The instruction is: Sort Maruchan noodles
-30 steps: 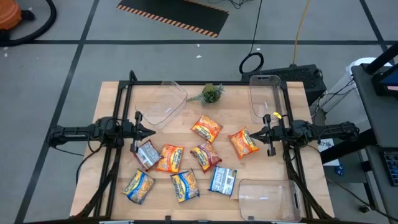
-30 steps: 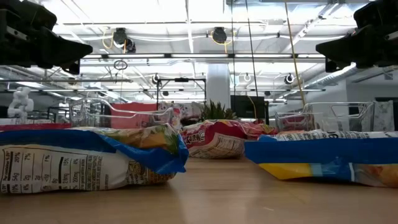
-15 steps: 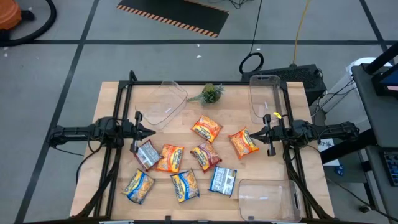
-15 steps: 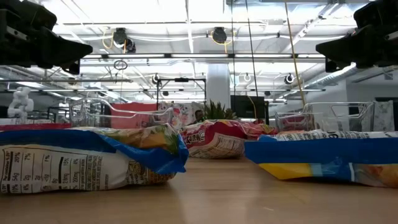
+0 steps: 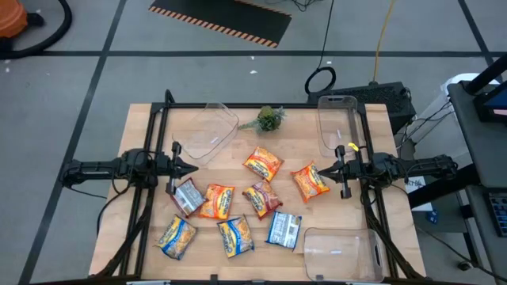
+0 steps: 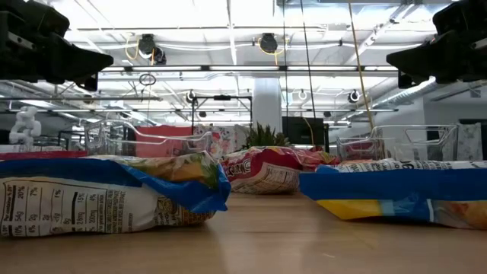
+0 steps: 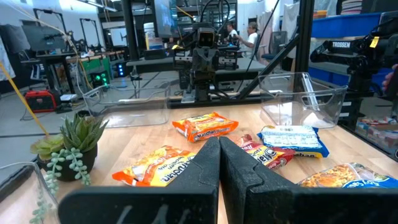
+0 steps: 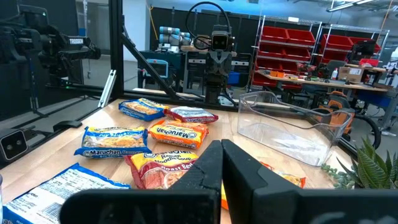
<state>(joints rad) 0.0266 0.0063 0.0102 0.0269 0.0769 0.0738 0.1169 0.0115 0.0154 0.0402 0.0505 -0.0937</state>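
While both arms wait at mid-height of the high view, we find neither tool holding anything: the left tool (image 5: 190, 167) and the right tool (image 5: 321, 169) each have their fingers pressed together, which both wrist views confirm.

The Maruchan noodles lie loose on the wooden surface (image 5: 380, 237), spread across the centre and lower centre of that frame, between the two tools. We judge the deciding relation to be nearness. The orange packet (image 5: 310, 181) lies just beside the right tool, slightly below it in the frame, with its long axis running diagonally. The red-brown and silver packet (image 5: 187, 195) lies just below the left tool. The blue-white packet (image 5: 283, 229) sits lower, near the clear bin (image 5: 339, 253) at lower right.

The high view shows the full layout, including two more clear bins at upper centre (image 5: 210, 131) and upper right (image 5: 336, 120). The low view shows packet edges at surface height, and both tools in its upper corners.
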